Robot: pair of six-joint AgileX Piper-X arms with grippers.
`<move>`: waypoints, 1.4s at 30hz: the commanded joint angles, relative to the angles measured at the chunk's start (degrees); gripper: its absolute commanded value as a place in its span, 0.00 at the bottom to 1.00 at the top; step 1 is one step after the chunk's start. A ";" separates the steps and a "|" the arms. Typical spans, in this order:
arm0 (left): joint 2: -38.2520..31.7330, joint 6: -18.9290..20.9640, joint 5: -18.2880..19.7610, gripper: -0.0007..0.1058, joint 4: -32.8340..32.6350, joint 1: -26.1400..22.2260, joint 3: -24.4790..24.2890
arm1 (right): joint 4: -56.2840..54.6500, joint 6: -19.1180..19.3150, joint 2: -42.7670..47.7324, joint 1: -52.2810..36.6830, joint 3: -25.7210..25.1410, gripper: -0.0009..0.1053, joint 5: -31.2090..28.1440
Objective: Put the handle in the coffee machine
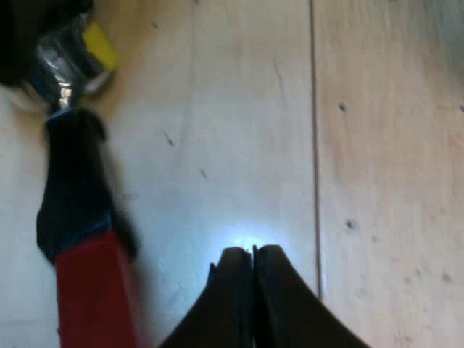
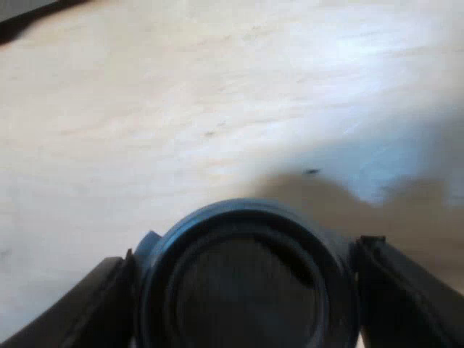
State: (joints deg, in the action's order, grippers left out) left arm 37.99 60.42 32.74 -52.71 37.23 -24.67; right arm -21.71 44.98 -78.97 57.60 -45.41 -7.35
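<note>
The metal holder (image 1: 69, 61) lies on the pale wooden table (image 1: 239, 130), its dark handle (image 1: 72, 174) ending in red (image 1: 94, 297). A yellow patch (image 1: 98, 45) shows at its metal head. My left gripper (image 1: 252, 254) hovers just above the table beside the handle, fingers pressed together with nothing between them. My right gripper (image 2: 246, 279) is shut on a round dark blue tamper (image 2: 246, 283), seen end-on, with a black finger (image 2: 402, 290) on each side of it, held above the wooden table (image 2: 217, 109).
A seam (image 1: 314, 145) runs between the table's boards close to my left gripper. A dark edge (image 2: 32, 16) shows at the far rim of the table in the right wrist view. Shadow (image 2: 406, 167) falls across the wood near the tamper.
</note>
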 commanded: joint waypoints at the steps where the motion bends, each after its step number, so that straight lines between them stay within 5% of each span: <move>1: -0.38 0.11 0.06 0.01 -2.26 0.11 -0.54 | -0.53 -0.17 0.56 -0.28 -0.04 0.01 -4.12; 18: -0.38 0.11 -0.90 0.01 -4.09 0.11 -2.17 | -2.55 0.12 0.56 -0.28 -0.04 0.01 -3.86; 27: -0.38 1.27 -2.51 0.58 -5.32 -4.37 -5.04 | -4.12 4.44 5.89 -0.28 -0.04 0.03 -3.21; 31: -0.38 3.48 -1.88 0.60 -5.42 -8.71 -6.19 | -4.28 6.44 9.99 -0.28 -0.14 0.31 -4.26; 32: -0.38 4.29 -1.64 0.60 -5.37 -9.55 -6.45 | -4.29 6.88 11.44 -0.28 -0.14 0.47 -4.26; 34: -0.38 4.58 -1.49 0.60 -5.84 -10.53 -7.19 | -4.29 7.12 12.55 -0.28 -0.14 0.62 -4.26; 37: -0.38 5.93 0.18 0.60 -6.60 -12.15 -9.31 | -5.15 7.14 13.50 -0.28 -0.40 0.74 -4.42; 42: -0.38 9.42 3.60 0.61 -6.60 -13.25 -13.66 | -6.76 7.14 14.09 -0.28 -0.82 0.79 -4.42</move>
State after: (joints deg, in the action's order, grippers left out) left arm 37.99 68.28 34.91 -59.46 24.02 -36.46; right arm -28.15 51.65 -64.99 57.60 -45.70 -11.39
